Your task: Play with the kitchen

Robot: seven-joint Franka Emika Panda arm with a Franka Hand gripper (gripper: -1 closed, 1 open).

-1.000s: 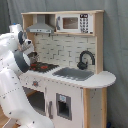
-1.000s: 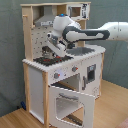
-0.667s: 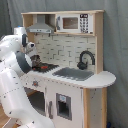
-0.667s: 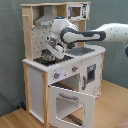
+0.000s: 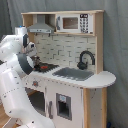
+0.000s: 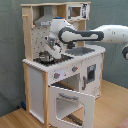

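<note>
The toy kitchen (image 5: pixel 93 107) of pale wood and white panels fills both exterior views. Its black-and-red hob (image 5: pixel 46 66) lies at the first exterior view's left, with the sink (image 5: pixel 75 74) and black tap (image 5: pixel 85 59) beside it. The grey hood (image 5: pixel 40 26) hangs above the hob. In the second exterior view the oven door (image 6: pixel 73 103) hangs open sideways. My white arm reaches in from the second exterior view's right, and my gripper (image 6: pixel 50 51) is low at the hob (image 6: pixel 47 59), holding a silver pot.
A toy microwave (image 5: pixel 74 23) sits on the top shelf. The tile-patterned back (image 6: pixel 34 41) stands behind the hob. My arm's white body (image 5: pixel 12 80) crowds the first exterior view's left. Grey curtain hangs behind; a wooden floor (image 6: pixel 112 112) lies in front.
My gripper has dropped from in front of the tile-patterned back toward the hob, shifting slightly toward the second exterior view's left. The kitchen itself has not moved.
</note>
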